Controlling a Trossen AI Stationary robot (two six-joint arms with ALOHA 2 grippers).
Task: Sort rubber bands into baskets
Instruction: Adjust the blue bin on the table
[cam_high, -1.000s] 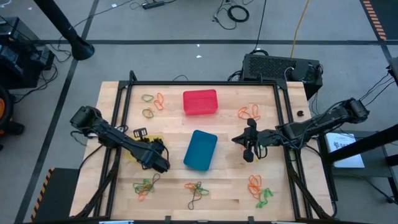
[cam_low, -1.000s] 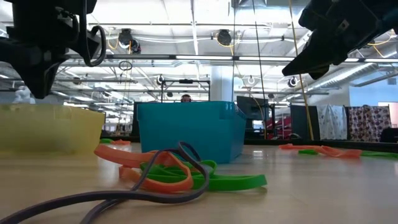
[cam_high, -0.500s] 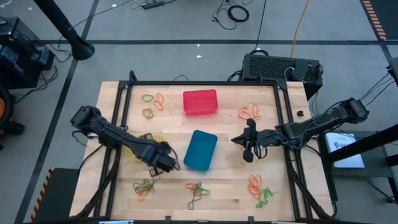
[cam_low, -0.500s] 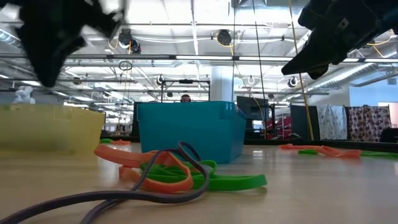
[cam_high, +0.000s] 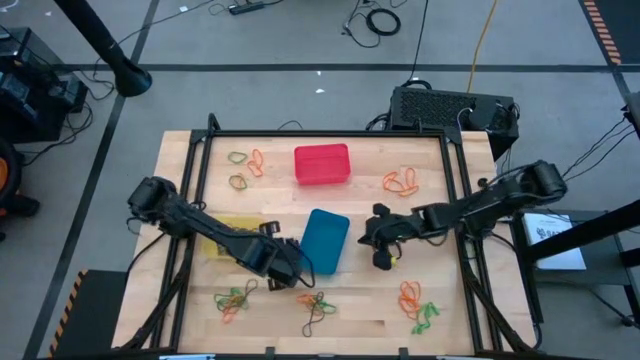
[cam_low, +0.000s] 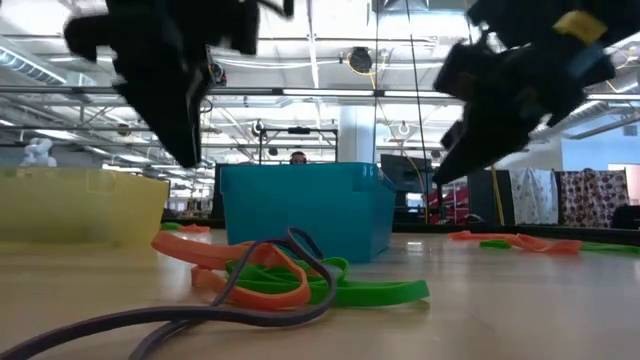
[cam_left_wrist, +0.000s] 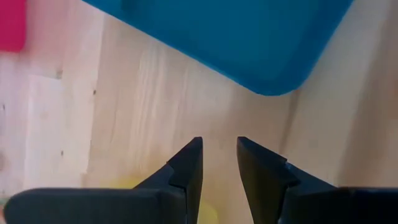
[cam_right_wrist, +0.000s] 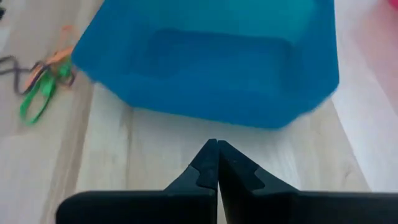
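From above, the left gripper (cam_high: 290, 274) hangs over bare wood just beside the near-left corner of the blue basket (cam_high: 322, 241), with a small cluster of rubber bands (cam_high: 315, 304) lying on the table just nearer than it. The right gripper (cam_high: 380, 252) sits to the right of the blue basket, well short of touching it. The red basket (cam_high: 322, 164) stands toward the far edge; the yellow basket (cam_high: 232, 232) is half hidden under the left arm. More loose bands lie scattered near the corners of the wooden table (cam_high: 360, 300).

From table height, the two dark grippers hang blurred above the surface. In front lies a tangle of flat orange, green and dark bands (cam_low: 290, 275), soft and glossy. Behind it stands the blue basket (cam_low: 305, 205), smooth plastic with rounded corners, and at the left the translucent yellow basket (cam_low: 80, 205).

From the left wrist, the two dark tapered fingers (cam_left_wrist: 189, 168) stand partly apart with a clear gap, nothing between them, over pale wood grain. The rounded corner of the blue basket (cam_left_wrist: 249, 43) lies ahead.

From the right wrist, the fingers (cam_right_wrist: 208, 165) are pressed together tip to tip, clenched on nothing. The blue basket (cam_right_wrist: 211, 62) fills the view ahead, and a few green and orange bands (cam_right_wrist: 43, 87) lie beside it.
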